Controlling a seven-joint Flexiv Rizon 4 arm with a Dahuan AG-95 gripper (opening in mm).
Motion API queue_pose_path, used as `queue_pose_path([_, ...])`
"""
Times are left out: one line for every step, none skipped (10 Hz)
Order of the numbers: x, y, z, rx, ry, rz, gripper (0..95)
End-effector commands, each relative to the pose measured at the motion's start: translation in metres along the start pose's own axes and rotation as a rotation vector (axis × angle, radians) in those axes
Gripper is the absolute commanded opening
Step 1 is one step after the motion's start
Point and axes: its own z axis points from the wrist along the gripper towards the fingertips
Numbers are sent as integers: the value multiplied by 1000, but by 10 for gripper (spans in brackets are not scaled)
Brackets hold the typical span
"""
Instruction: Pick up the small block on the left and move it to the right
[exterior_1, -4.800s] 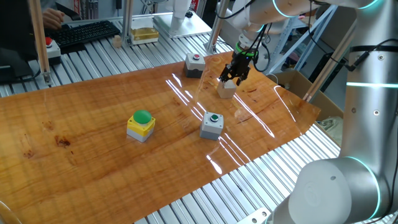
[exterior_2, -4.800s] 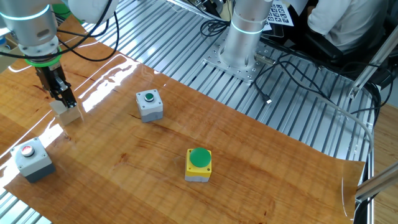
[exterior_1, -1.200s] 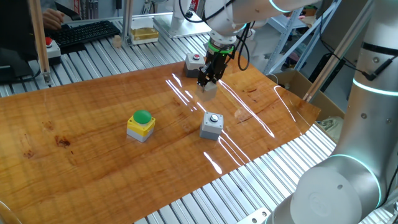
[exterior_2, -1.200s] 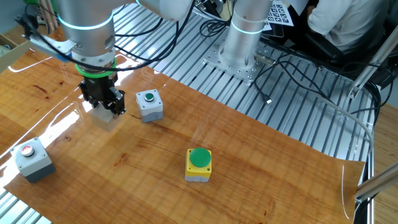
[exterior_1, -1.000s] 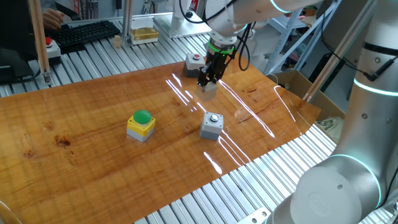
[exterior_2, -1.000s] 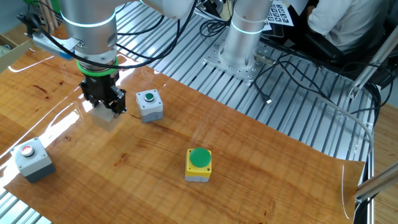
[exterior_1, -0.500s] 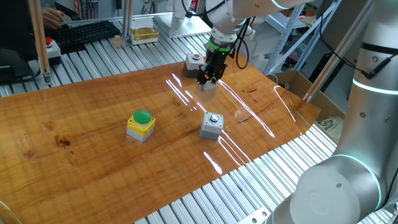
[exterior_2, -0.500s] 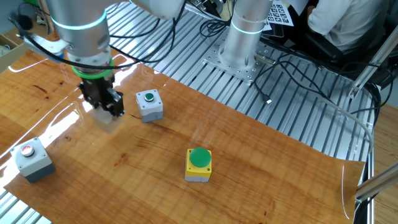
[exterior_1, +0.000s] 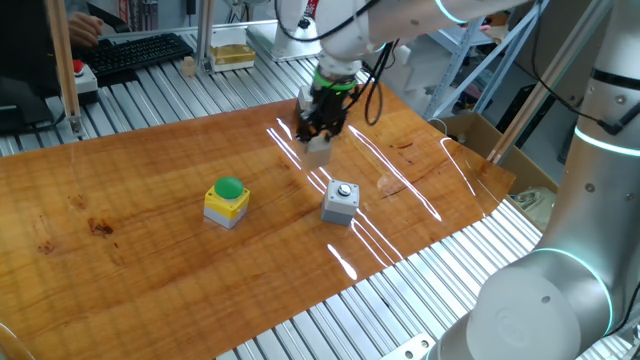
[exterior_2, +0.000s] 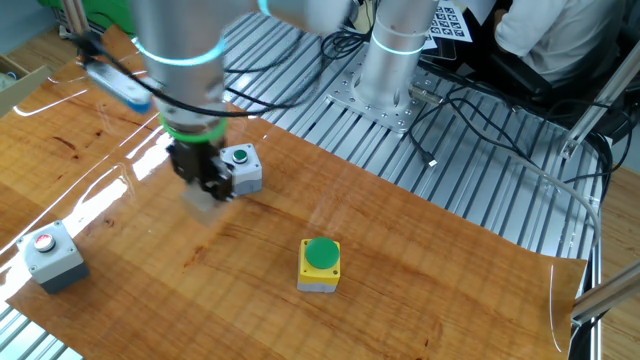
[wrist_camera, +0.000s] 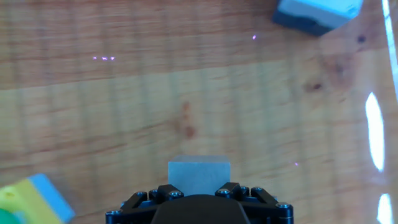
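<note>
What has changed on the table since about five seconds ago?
The hand has carried the small block from the table's far end, past the green-button grey box, toward the yellow box. Its grip stayed shut. The three button boxes have not moved.

On the glossy wooden surface (exterior_1: 150, 190), the gripper (exterior_1: 318, 133) holds the small pale wooden block (exterior_2: 203, 203) above the boards. In the other fixed view, a grey box with a small green button (exterior_2: 241, 167) sits just right of the gripper, a yellow box with a green dome button (exterior_2: 320, 264) lies nearer the camera, well apart, and a grey box with a red button (exterior_2: 51, 255) stands far left.
</note>
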Motion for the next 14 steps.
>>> queue_pose_path([7,35,2,-1,-2,54,0])
queue_pose_path([9,45,2,-2,-1,71,0])
queue_pose_path([12,56,1,-5,0,87,0])
queue_pose_path([16,67,0,-16,4,96,0])
queue_pose_path([17,71,1,-20,4,99,0])
queue_pose_path([20,75,3,-45,1,91,0])
queue_pose_path([19,76,5,-61,6,83,0])
queue_pose_path([19,76,8,-57,9,67,0])
queue_pose_path([18,76,10,-56,7,57,0])
queue_pose_path([18,76,12,-49,11,46,0])
queue_pose_path([17,76,14,-43,11,38,0])
queue_pose_path([17,76,15,-34,10,20,0])
queue_pose_path([17,76,18,-36,7,-11,0])
queue_pose_path([16,76,21,-38,7,-38,0])
